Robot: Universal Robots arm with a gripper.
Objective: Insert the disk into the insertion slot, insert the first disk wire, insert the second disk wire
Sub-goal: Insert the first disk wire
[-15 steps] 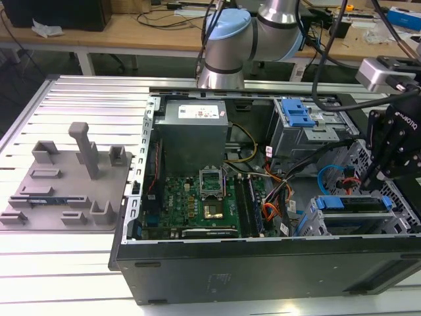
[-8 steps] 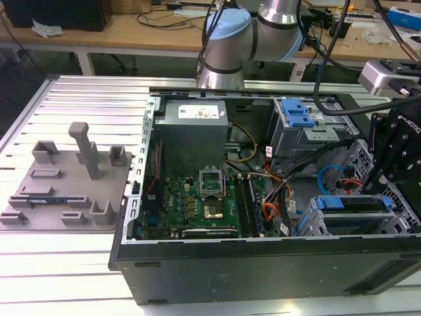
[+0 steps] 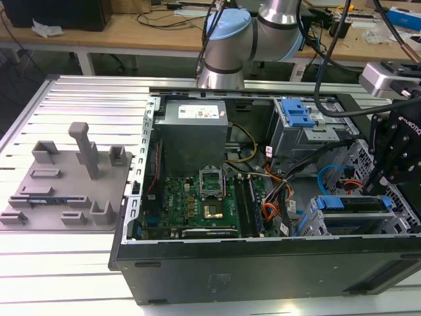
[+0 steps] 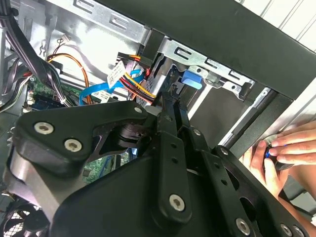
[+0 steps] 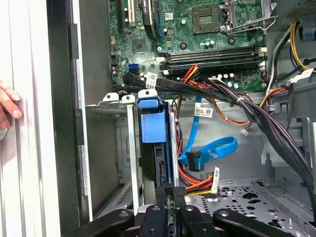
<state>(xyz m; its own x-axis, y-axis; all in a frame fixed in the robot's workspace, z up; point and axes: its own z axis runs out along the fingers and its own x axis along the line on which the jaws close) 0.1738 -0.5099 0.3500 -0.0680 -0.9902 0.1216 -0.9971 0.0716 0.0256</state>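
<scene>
The disk (image 5: 153,129), in its blue carrier, stands edge-on inside the insertion slot (image 5: 131,148), between the grey cage walls. In the exterior view the disk (image 3: 355,203) lies in the low cage (image 3: 312,222) at the case's front right. My gripper (image 5: 170,190) is nearly shut, a small gap between its fingers, with its tips at the disk's near end; contact cannot be told. It hangs over that cage (image 3: 385,181) and points at the blue tab (image 4: 191,79). A loose blue flat wire (image 5: 212,150) and a red-yellow-black wire bundle (image 5: 200,186) lie beside the slot.
A person's hands are over the table beside the case. The motherboard (image 3: 197,197), power supply (image 3: 194,118) and a taller cage with a blue latch (image 3: 299,115) fill the case. A grey fixture plate (image 3: 66,178) lies at the exterior view's left.
</scene>
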